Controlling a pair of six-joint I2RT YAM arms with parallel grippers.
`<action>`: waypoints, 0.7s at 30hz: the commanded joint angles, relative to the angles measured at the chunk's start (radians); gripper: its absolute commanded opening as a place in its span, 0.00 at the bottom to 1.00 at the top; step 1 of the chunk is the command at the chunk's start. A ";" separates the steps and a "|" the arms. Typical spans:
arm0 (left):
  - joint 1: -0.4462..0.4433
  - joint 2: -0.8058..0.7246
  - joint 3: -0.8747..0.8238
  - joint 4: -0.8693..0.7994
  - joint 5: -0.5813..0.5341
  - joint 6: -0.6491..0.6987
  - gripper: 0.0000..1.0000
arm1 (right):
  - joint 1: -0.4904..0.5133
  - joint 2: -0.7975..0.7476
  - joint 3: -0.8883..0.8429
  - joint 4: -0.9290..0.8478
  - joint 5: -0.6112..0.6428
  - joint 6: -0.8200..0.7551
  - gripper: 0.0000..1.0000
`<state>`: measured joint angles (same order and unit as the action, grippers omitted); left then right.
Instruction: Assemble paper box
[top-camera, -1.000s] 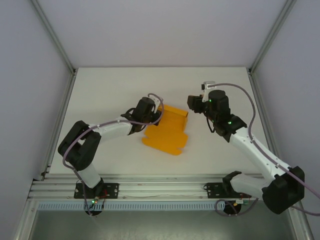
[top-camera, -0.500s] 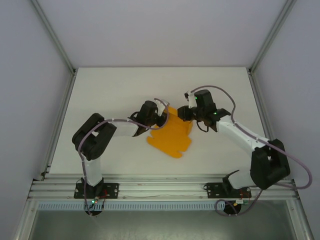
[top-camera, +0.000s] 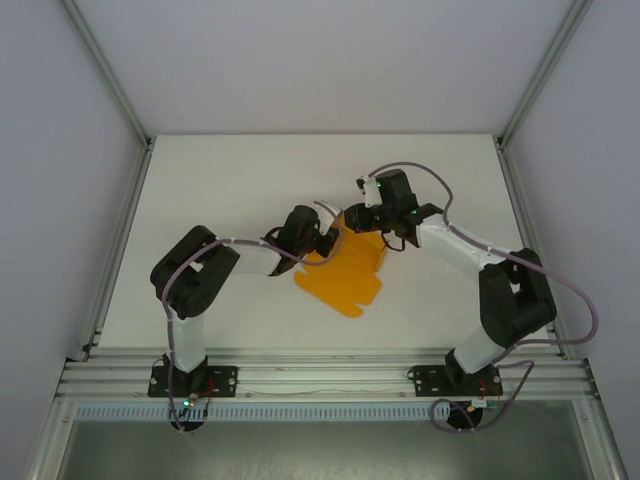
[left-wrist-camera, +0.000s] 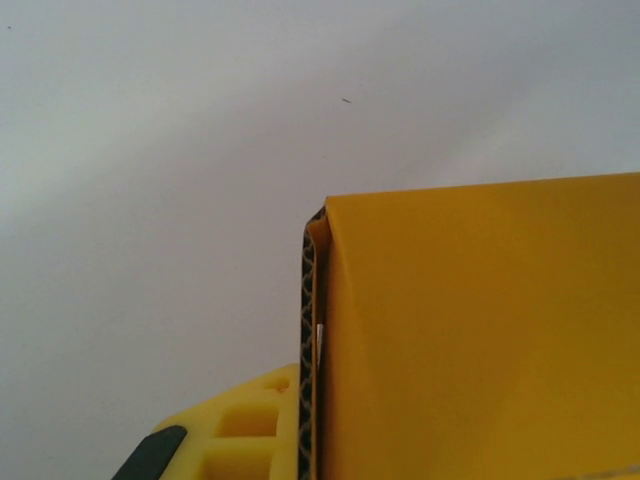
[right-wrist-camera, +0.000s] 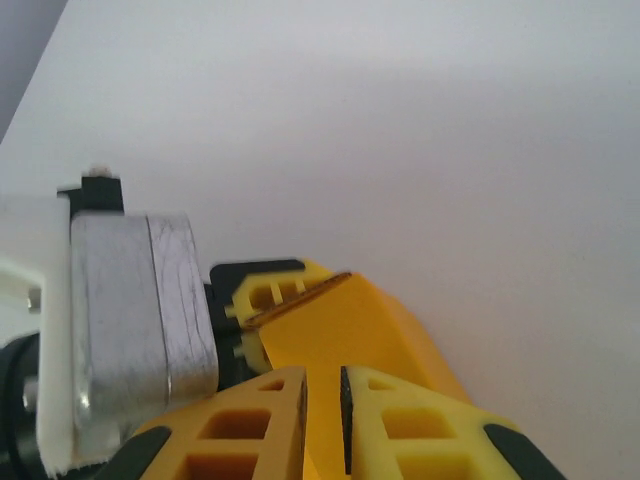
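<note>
Left gripper (top-camera: 321, 240) at the paper box's (top-camera: 340, 278) left edge: jaws pinched tight on the corrugated card, which I read as anchoring it. The box lies on the white table (top-camera: 220, 190), between both grippers. Right gripper (top-camera: 362, 222) at the box's far edge, jaws narrow, reaching for the flap, likely to fold it.

White-black arms (top-camera: 245, 262); yellow right pincer (right-wrist-camera: 322, 388)

- The paper box (top-camera: 340, 272) was thin orange card, smooth and matt. Its cut edge (left-wrist-camera: 307, 350) showed wavy paper inside.
- The table (top-camera: 220, 180) under the paper box was white, smooth and dull.
- The right gripper (right-wrist-camera: 322, 400) had yellow plastic fingers (right-wrist-camera: 240, 430).
- A block (right-wrist-camera: 140, 310) beside the paper box was scratchy silver metal.
</note>
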<state>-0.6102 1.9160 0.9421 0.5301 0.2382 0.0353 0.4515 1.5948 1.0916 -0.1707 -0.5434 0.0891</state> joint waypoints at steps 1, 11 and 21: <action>-0.010 0.029 -0.026 0.056 -0.020 0.037 0.00 | 0.001 0.046 0.049 0.037 0.015 0.016 0.17; -0.012 0.043 -0.045 0.080 -0.041 0.006 0.13 | 0.002 0.142 0.030 0.047 -0.079 0.067 0.11; -0.013 0.054 -0.082 0.114 -0.043 -0.046 0.25 | 0.040 0.072 -0.196 0.133 0.008 -0.135 0.08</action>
<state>-0.6155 1.9530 0.8864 0.6273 0.1947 0.0158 0.4488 1.6627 0.9974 0.0582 -0.5842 0.0711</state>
